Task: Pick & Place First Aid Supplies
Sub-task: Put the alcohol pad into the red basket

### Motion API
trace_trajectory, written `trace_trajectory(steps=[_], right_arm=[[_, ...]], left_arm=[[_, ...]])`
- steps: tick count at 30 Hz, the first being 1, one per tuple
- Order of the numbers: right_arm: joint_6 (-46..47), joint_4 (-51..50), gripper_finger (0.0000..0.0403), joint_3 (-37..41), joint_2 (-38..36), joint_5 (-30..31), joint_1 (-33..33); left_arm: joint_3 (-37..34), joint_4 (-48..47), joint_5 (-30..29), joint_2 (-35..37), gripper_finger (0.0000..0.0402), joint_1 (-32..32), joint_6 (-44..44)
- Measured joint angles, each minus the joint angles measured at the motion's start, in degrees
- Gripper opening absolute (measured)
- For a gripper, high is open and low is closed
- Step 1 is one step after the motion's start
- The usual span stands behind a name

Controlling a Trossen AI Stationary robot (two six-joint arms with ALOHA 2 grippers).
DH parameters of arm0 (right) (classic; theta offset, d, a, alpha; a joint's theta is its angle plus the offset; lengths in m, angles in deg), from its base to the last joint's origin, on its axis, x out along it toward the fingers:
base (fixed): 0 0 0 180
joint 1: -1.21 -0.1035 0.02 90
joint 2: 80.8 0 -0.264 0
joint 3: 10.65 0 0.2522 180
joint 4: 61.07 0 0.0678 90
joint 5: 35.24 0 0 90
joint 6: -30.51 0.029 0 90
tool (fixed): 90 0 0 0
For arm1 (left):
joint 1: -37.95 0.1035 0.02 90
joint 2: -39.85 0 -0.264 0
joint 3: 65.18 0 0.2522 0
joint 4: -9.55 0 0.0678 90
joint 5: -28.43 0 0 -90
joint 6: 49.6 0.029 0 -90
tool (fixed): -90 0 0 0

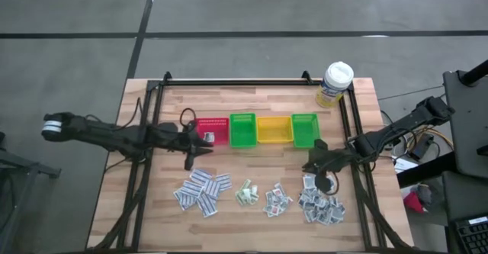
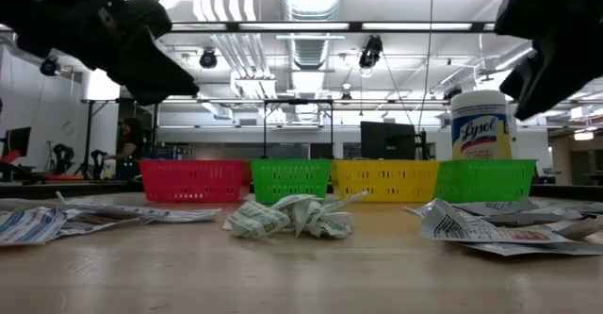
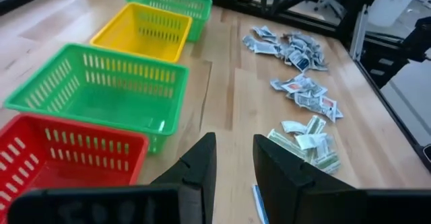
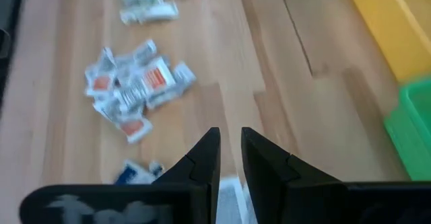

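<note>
The first aid supplies are small white printed packets. They lie flat on the wooden table in several loose piles along the near side: (image 1: 202, 191), (image 1: 245, 193), (image 1: 277, 200), (image 1: 320, 206). My left gripper (image 1: 197, 146) hovers at the near edge of the red bin (image 1: 217, 130), clear of the table. It is open, and the left wrist view shows nothing between its fingers (image 3: 202, 163). My right gripper (image 1: 315, 161) hangs between the right green bin (image 1: 304, 129) and the rightmost pile. It tips down, open by a narrow gap (image 4: 230, 153), and bare wood shows through the gap.
Red, green (image 1: 242, 129), yellow (image 1: 274, 129) and green bins stand in a row across the middle of the table. A white-capped bottle (image 1: 335, 82) stands at the far right corner. A black frame (image 1: 229, 81) rims the table. Bare wood lies between the bins and the piles.
</note>
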Motion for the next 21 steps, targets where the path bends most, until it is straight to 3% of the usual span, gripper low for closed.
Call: trace_trajectory(steps=[12,21], right_arm=[[10.8,-14.5,0.006,-7.2,7.3,-3.3,0.0],[18.2,-17.9,0.0081,-8.1,13.0,-7.7,0.0]], left_arm=[[-5.1,2.1,-0.2,7.9,0.0092,0.1,2.6],[-7.2,2.2,-0.1,12.0,0.0092,0.0,2.7]])
